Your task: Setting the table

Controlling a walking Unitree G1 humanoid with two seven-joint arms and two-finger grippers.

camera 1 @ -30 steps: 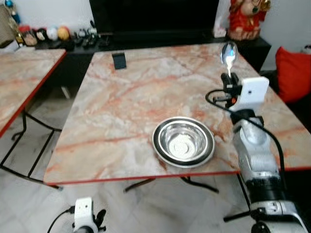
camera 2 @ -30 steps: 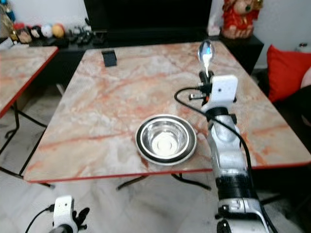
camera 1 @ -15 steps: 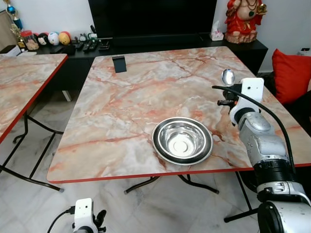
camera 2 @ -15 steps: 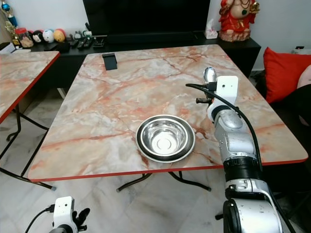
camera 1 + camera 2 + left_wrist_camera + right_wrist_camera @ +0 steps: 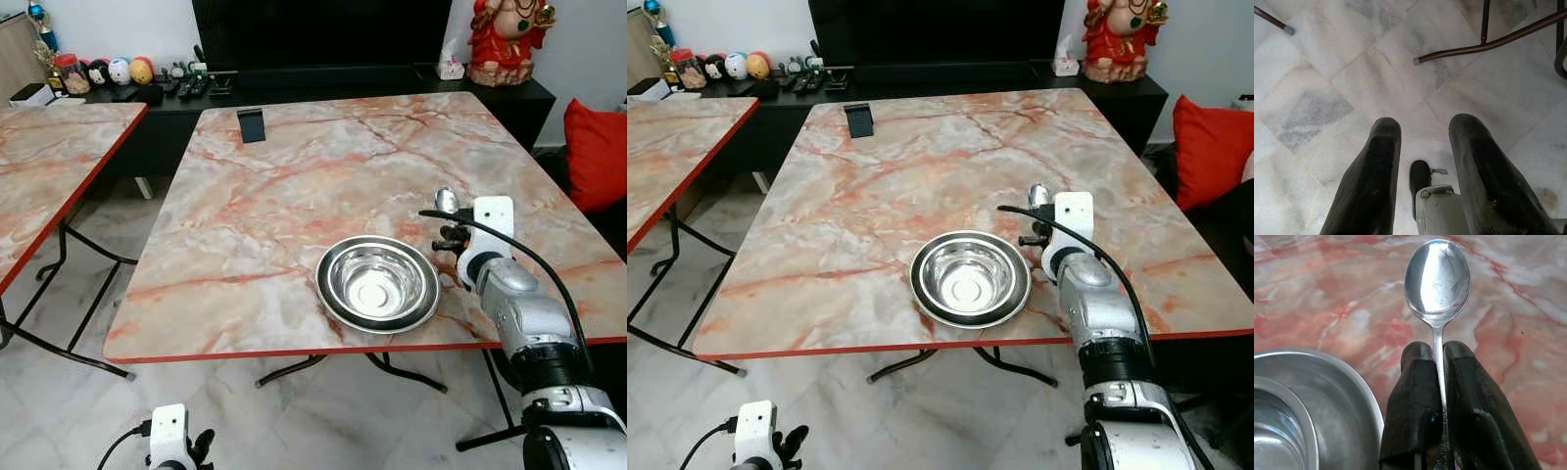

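A steel bowl point(image 5: 377, 283) rests on the marble table point(image 5: 294, 196) near its front edge. My right gripper point(image 5: 452, 231) is low over the table just right of the bowl, shut on a metal spoon point(image 5: 446, 201) whose bowl end points away from me. In the right wrist view the two black fingers point(image 5: 1415, 396) pinch the spoon point(image 5: 1438, 279) by its handle, with the steel bowl's rim point(image 5: 1327, 396) close beside them. My left gripper point(image 5: 1422, 161) hangs open over the tiled floor, below the table's front edge point(image 5: 172, 443).
A small black stand point(image 5: 252, 124) sits at the table's far left. A second marble table point(image 5: 49, 166) is to the left. A dark cabinet point(image 5: 323, 83) with ornaments lines the back wall; a red cushion point(image 5: 596, 152) lies to the right. Table legs point(image 5: 1484, 44) cross the floor.
My right gripper has come almost straight down with the spoon, from higher up to just beside the bowl. The camera has shifted slightly.
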